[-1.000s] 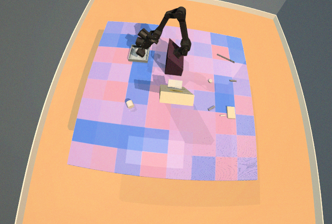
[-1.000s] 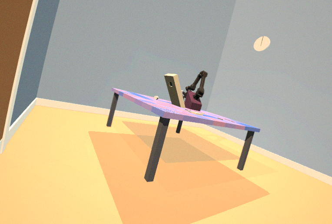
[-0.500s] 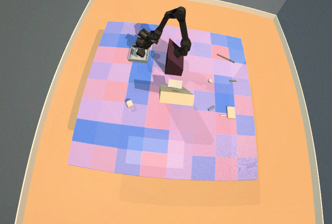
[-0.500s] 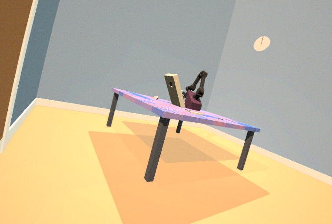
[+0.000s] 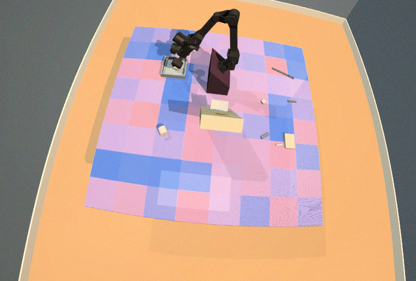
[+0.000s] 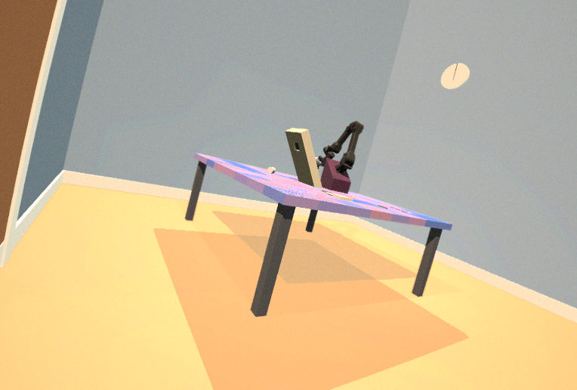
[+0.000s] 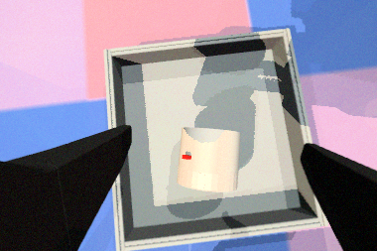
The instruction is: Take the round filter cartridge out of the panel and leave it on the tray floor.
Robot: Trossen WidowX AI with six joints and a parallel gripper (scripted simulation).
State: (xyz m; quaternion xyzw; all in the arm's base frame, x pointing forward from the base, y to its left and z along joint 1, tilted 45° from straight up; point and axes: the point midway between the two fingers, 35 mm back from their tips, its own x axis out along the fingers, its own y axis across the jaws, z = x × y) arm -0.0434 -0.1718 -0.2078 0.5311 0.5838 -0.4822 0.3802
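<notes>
The gripper [image 7: 213, 166] is wide open and holds nothing — its two black fingers stand far apart, over the tray's sides. Below it the filter cartridge [image 7: 209, 158] lies on its side on the tray [image 7: 115, 131] floor. A small red mark sits on its round wall. No words can be read.

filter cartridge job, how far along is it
Done: the filter cartridge is out of the service panel and lies on the tray floor. In hand: nothing; the pincer is open, fingers apart from the cartridge on either side. Left: lift the arm away from the tray.
</notes>
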